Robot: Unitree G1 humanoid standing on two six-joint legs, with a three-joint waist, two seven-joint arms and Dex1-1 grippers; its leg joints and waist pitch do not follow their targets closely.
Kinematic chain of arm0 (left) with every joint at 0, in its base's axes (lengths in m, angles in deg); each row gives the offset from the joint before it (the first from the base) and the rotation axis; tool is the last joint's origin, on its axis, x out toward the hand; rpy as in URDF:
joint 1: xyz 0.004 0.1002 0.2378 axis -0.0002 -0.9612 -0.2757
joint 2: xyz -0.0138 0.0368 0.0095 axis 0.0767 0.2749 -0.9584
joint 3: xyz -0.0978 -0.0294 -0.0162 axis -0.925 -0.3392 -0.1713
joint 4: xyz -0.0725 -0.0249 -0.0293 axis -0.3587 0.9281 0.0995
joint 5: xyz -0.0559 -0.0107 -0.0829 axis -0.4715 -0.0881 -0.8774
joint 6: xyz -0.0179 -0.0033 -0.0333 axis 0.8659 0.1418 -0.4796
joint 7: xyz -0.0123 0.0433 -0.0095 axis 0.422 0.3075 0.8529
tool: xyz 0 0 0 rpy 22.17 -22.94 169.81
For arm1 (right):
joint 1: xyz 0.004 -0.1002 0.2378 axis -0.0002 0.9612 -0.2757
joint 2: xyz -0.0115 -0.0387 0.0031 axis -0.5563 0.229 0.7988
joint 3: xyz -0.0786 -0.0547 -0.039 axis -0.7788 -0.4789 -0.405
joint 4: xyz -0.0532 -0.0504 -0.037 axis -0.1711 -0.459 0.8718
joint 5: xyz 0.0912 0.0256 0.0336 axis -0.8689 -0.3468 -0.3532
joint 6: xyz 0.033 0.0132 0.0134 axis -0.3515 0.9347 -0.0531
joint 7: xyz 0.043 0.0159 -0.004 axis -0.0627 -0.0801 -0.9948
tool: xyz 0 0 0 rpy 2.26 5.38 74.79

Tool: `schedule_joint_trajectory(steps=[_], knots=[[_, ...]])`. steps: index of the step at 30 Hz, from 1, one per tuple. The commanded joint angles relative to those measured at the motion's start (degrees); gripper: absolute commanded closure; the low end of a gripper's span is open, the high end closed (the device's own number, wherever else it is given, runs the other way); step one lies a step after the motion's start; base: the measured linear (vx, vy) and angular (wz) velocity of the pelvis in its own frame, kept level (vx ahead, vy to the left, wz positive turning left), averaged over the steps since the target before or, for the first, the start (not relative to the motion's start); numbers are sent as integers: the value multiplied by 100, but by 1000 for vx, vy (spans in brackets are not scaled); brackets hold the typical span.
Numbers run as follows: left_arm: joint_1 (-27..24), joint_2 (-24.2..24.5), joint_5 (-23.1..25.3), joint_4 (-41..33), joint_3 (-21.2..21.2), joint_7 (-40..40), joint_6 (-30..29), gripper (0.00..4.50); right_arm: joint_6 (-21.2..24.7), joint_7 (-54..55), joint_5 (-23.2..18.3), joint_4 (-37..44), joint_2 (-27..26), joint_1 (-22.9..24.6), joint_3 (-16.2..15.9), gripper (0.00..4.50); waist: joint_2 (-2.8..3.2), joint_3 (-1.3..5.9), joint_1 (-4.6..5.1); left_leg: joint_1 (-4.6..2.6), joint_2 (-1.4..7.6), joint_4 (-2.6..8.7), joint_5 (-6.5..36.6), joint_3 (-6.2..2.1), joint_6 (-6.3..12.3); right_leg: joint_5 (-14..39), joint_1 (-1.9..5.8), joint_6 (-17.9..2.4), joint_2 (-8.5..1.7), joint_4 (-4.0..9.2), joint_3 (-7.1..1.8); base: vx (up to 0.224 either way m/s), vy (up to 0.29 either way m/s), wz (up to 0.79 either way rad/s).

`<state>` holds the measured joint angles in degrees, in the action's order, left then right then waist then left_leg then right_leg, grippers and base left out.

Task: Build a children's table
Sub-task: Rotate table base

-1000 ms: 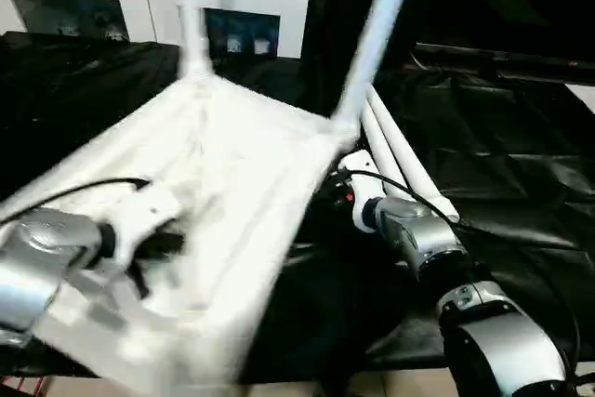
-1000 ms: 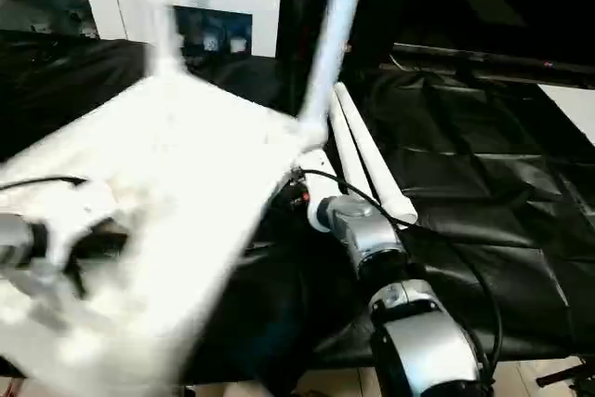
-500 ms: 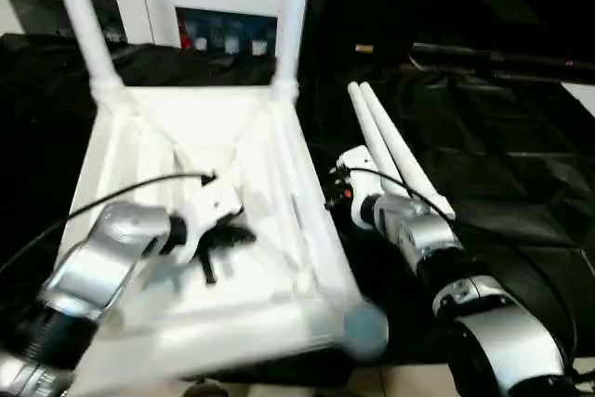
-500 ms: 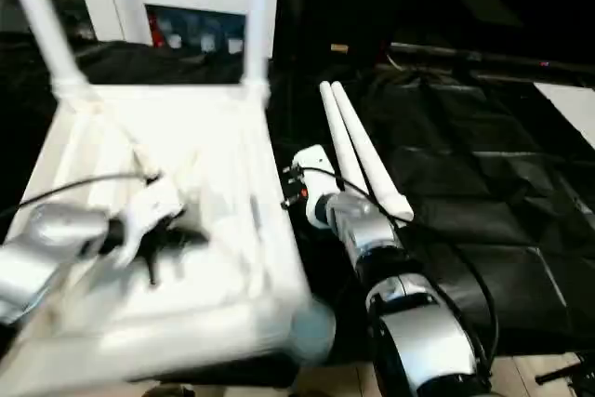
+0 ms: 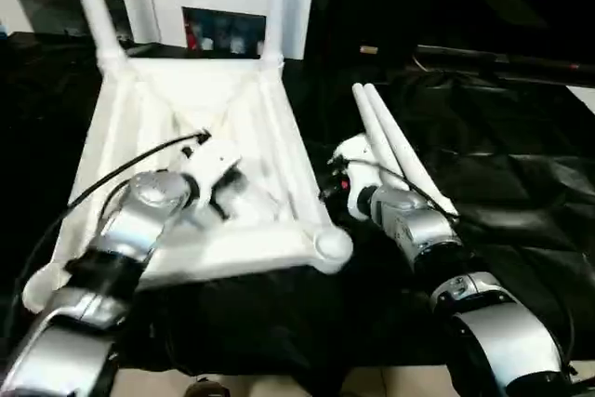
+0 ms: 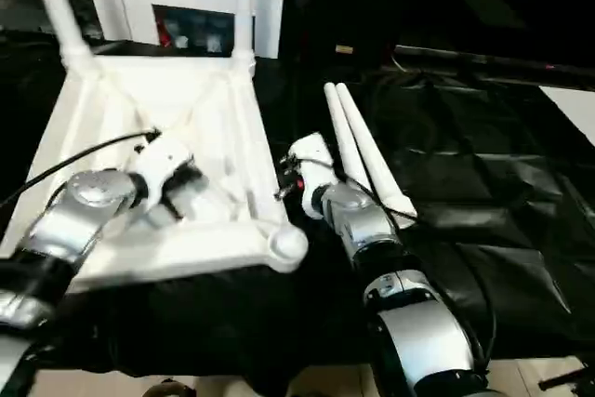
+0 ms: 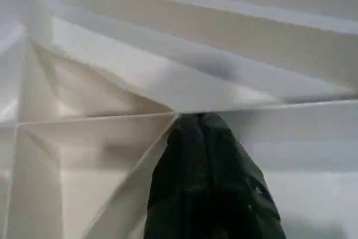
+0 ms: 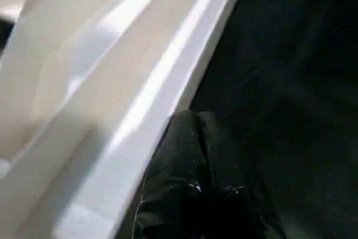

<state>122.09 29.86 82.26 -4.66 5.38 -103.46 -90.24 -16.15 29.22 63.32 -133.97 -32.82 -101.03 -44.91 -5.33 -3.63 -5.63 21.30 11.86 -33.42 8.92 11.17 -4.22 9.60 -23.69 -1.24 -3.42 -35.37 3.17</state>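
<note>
- Tabletop [image 5: 186, 146] lies upside down, ribbed underside up, on the black-draped surface [image 5: 521, 165]; fills left and centre of the head views.
- Two legs [image 5: 276, 6] are seated in the far corner sockets, standing up out of the top of frame.
- Two loose legs [image 5: 395, 151] lie side by side on the cloth, centre-right, just right of the top's edge.
- Near-right socket [image 5: 332, 246] is empty; near-left corner at lower left looks empty too, partly behind the arm.
- Progress, my read: half done. Two legs in, two to go, then flip upright.
- Left gripper [image 7: 196, 124]: fingers together, tip at a rib junction on the underside, clamped on nothing.
- Right gripper [image 8: 193, 124]: fingers together, holding nothing, just beside the top's right rim over the cloth; loose legs close by.
- White cabinet [image 5: 232, 6] with glass doors behind, upper left; not part of the job.
</note>
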Motion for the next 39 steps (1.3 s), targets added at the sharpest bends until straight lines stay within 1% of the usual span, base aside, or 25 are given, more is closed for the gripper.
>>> schedule_joint_trajectory(steps=[1, 4, 5, 6, 8, 11, 12, 13, 17, 18, 19, 20, 21, 23, 25, 26, 27, 28, 29, 30, 32, 33, 35, 37, 39], knots=[[150, -83, 34, 155, -153, 270, 138, 450, 161, 283, 3, 283, 199, -28, 157, 446, 165, 455, -1, -144, 143, 369, 1319, -91, -334, 871, 264, -968, -416, 340, -254, 0, 0, 0], [201, -102, 135, 353, -199, 559, 364, 450, 564, 369, 50, 653, 325, 25, 205, 446, 160, 450, 1, -130, 132, 370, 1291, -95, -302, 830, 284, -940, -407, 340, -255, 0, 0, 0], [199, -89, 120, 342, -233, 573, 386, 450, 686, 310, -11, 763, 347, 45, 253, 446, 149, 452, 2, -128, 126, 366, 1290, -90, -287, 835, 286, -921, -403, 347, -254, 0, 0, 0], [188, -61, 80, 284, -326, 600, 432, 450, 911, 272, -139, 998, 389, 89, 352, 446, 167, 443, 16, -132, 127, 369, 1405, -95, -295, 996, 288, -878, -413, 367, -259, 0, 0, 0], [169, -38, 60, 193, -377, 607, 425, 450, 988, 331, -186, 1096, 412, 105, 407, 446, 155, 440, 23, -127, 132, 371, 1409, -104, -300, 1128, 288, -857, -428, 376, -255, 0, 0, 0], [59, 35, -163, -385, -610, 510, 211, 450, 1244, 722, -286, 1178, 560, 34, 653, 410, 114, 431, 30, -139, 146, 366, 1398, -98, -320, 1216, 264, -880, -434, 374, -251, 0, 0, 0], [44, 43, -219, -466, -644, 456, 172, 450, 1274, 741, -296, 1187, 582, 24, 671, 410, 127, 432, 24, -147, 149, 362, 1401, -98, -335, 1219, 261, -898, -437, 368, -250, 0, 0, 0], [-7, 69, -412, -739, -754, 264, 30, 450, 1358, 777, -316, 1212, 643, -4, 713, 401, 110, 431, 26, -138, 142, 356, 1379, -91, -335, 1203, 266, -907, -433, 361, -248, 0, 0, 0], [-53, 161, -640, -1062, -862, 33, -100, 450, 1621, 708, -320, 1489, 692, 39, 705, 366, 119, 425, 23, -132, 128, 356, 1327, -80, -311, 1157, 255, -864, -409, 354, -247, 0, 0, 0], [-123, 232, -795, -1368, -895, -183, -295, 450, 1772, 447, -346, 1809, 719, 161, 610, 358, 116, 417, 28, -132, 129, 359, 1347, -79, -309, 1198, 254, -839, -408, 363, -249, 0, 0, 0], [-298, 341, -989, -1852, -856, -554, -526, 450, 1828, 137, -361, 2180, 782, 355, 437, 337, 182, 429, 9, -135, 136, 356, 1330, -93, -324, 1138, 270, -860, -427, 335, -251, 0, 0, 0], [-402, 408, -1065, -2103, -805, -740, -607, 450, 1814, 1, -370, 2341, 820, 455, 355, 337, 190, 412, 4, -130, 167, 373, 1385, -96, -333, 1081, 260, -864, -436, 357, -252, 0, 0, 0], [-456, 443, -1103, -2231, -777, -835, -646, 450, 1805, -66, -374, 2421, 839, 505, 314, 332, 200, 417, 3, -131, 165, 373, 1380, -98, -333, 1024, 263, -887, -430, 349, -250, 0, 0, 0], [-829, 634, -1240, -2958, -599, -1195, -736, 450, 1763, -268, -447, 2799, 944, 800, 191, 314, 238, 428, 9, -133, 158, 374, 1344, -91, -356, 742, 273, -972, -400, 331, -249, 0, 0, 0], [-1045, 656, -1235, -3287, -586, -1103, -782, 450, 1838, -242, -414, 2997, 1027, 1000, 148, 290, 308, 418, 11, -135, 152, 376, 1411, -94, -372, 713, 274, -1028, -387, 329, -250, 0, 0, 0], [-1160, 642, -1226, -3432, -601, -998, -853, 450, 1858, -228, -396, 3137, 1059, 1134, 136, 288, 323, 401, 4, -144, 142, 369, 1510, -82, -376, 807, 266, -1026, -374, 345, -256, 0, 0, 0], [-1301, 559, -1214, -3592, -667, -787, -919, 450, 1850, -185, -383, 3333, 1090, 1313, 150, 288, 299, 391, 5, -138, 138, 376, 1564, -81, -358, 924, 272, -1004, -374, 373, -256, 0, 0, 0], [-1519, 419, -1214, -3851, -783, -499, -1029, 450, 1832, -131, -393, 3680, 1098, 1593, 214, 270, 316, 367, -6, -149, 135, 375, 1779, -82, -353, 1406, 263, -876, -380, 432, -263, 0, 0, 0], [-1683, 315, -1212, -4048, -861, -319, -1113, 450, 1806, -113, -434, 3961, 1080, 1809, 286, 270, 326, 371, -6, -142, 140, 379, 1771, -88, -358, 1484, 275, -843, -382, 425, -267, 0, 0, 0], [-1737, 283, -1211, -4112, -883, -265, -1138, 450, 1796, -110, -450, 4052, 1073, 1880, 309, 248, 314, 362, -8, -133, 137, 380, 1787, -88, -330, 1614, 270, -794, -384, 455, -267, 0, 0, 0], [-2055, 54, -1120, -4445, -998, 100, -1204, 450, 1641, -212, -638, 4691, 1009, 2364, 432, 240, 318, 352, 0, -132, 134, 388, 1907, -99, -266, 2030, 241, -616, -369, 512, -257, 0, 0, 0], [-2177, -7, -1099, -4585, -1027, 196, -1226, 450, 1600, -250, -712, 4914, 1003, 2537, 448, 240, 313, 345, 10, -126, 136, 397, 1965, -103, -249, 2154, 244, -564, -371, 534, -254, 0, 0, 0], [-2517, -279, -1087, -4860, -1154, 554, -1092, 450, 1621, -363, -903, 5504, 1007, 3056, 416, 207, 291, 329, 43, -135, 128, 396, 2110, -117, -187, 2535, 211, -381, -353, 593, -235, 0, 0, 0], [-2744, -411, -1119, -5051, -1198, 696, -1007, 450, 1625, -358, -981, 5740, 984, 3327, 422, 199, 274, 325, 64, -109, 132, 408, 2131, -136, -142, 2758, 218, -248, -366, 629, -226, 0, 0, 0], [-2944, -417, -1134, -5269, -1177, 720, -1049, 450, 1651, -337, -1003, 5906, 991, 3513, 416, 187, 256, 317, 101, -123, 109, 397, 2263, -147, -115, 3090, 177, -107, -348, 680, -196, 0, 0, 0]])
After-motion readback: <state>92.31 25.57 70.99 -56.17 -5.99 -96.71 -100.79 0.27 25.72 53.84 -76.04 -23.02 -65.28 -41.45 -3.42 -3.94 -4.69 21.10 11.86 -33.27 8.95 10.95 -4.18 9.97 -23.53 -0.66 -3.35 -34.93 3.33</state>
